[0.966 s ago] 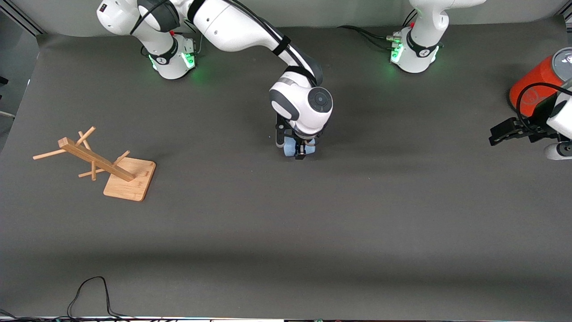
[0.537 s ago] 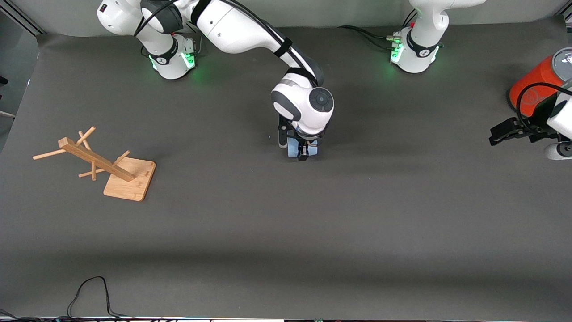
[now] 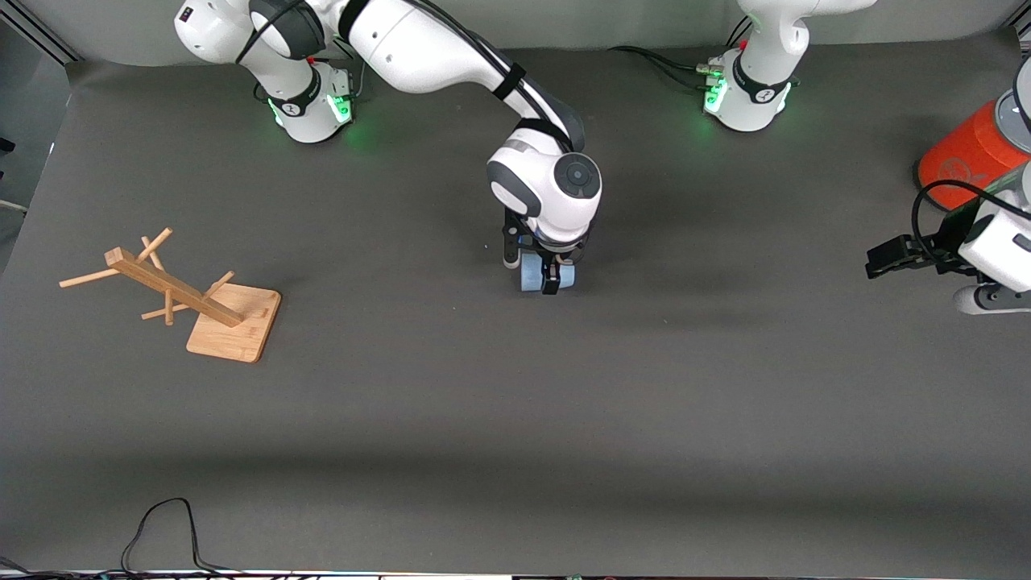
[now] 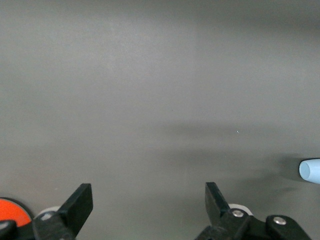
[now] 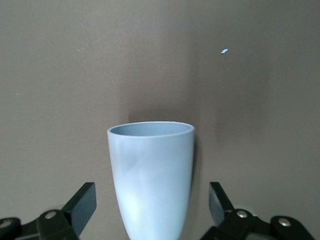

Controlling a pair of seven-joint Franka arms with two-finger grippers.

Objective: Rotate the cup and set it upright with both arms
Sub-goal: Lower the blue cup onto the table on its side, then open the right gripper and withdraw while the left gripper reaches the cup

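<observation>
At mid-table the right gripper (image 3: 548,274) straddles the cup (image 3: 535,278), jaws apart (cup free); lift straight off toward twelve o'clock; left gripper (image 3: 879,259) waits open at three

Wooden rack (image 3: 173,294) toward the right arm's end of the table: flat square base, slanted post, thin pegs sticking out. Orange-red can (image 3: 966,153) with grey lid at the left arm's end (partly cut off at the edge). Black cable (image 3: 161,532) looped along the table edge nearest the front camera.
</observation>
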